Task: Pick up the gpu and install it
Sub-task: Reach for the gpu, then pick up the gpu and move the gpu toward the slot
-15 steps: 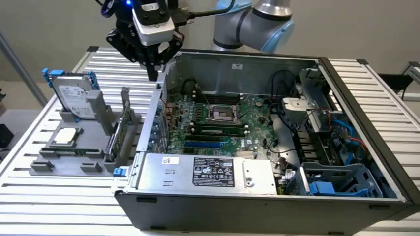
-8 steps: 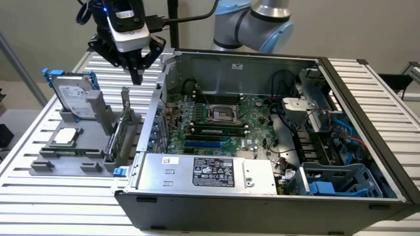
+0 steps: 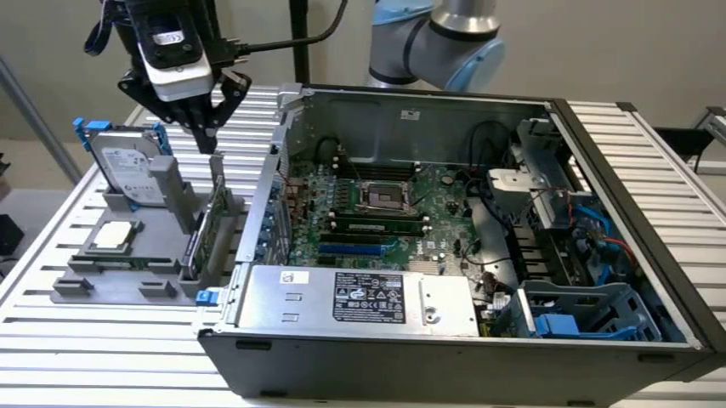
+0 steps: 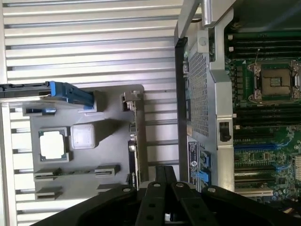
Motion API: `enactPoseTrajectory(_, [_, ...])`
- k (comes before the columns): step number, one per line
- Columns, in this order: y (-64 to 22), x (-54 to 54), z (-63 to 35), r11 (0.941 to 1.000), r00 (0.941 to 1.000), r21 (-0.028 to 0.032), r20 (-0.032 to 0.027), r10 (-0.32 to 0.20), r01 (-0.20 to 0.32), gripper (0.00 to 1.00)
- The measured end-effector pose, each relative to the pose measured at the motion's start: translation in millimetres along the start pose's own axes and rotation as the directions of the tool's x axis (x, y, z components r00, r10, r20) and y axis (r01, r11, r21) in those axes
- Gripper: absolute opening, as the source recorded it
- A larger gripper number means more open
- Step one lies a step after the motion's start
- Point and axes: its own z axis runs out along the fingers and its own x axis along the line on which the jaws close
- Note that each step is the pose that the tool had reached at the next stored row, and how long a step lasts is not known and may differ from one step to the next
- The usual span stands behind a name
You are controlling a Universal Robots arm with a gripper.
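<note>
The gpu (image 3: 212, 223) stands on its edge in a slot of the grey parts holder (image 3: 102, 280) on the exterior view's left, beside the open computer case (image 3: 454, 340). In the wrist view the gpu (image 4: 134, 136) appears edge-on as a thin strip along the holder (image 4: 89, 165). My gripper (image 3: 207, 146) hangs a little above the card's top end, fingers pointing down and shut, with nothing between them. Its black fingertips (image 4: 164, 170) meet close to the card's near end.
A silver hard drive with blue rails (image 3: 125, 166) stands at the holder's far end, and a processor chip (image 3: 114, 236) lies flat on it. Inside the case are the motherboard (image 3: 375, 195), memory sticks (image 3: 375, 225), a blue slot (image 3: 352, 249) and the power supply (image 3: 352, 297). Everything rests on a slatted metal table (image 3: 102, 357).
</note>
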Motion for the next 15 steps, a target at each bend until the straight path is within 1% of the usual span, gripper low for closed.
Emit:
enactPoseTrajectory(7, [-5.9, 30.6, 0.5, 1.0000, 1.0000, 0.0001, 0.0001, 0.000, 0.000, 0.11])
enactPoseTrajectory(15, [-6.3, 31.4, 0.4, 1.0000, 1.0000, 0.0003, 0.0000, 0.000, 0.000, 0.11])
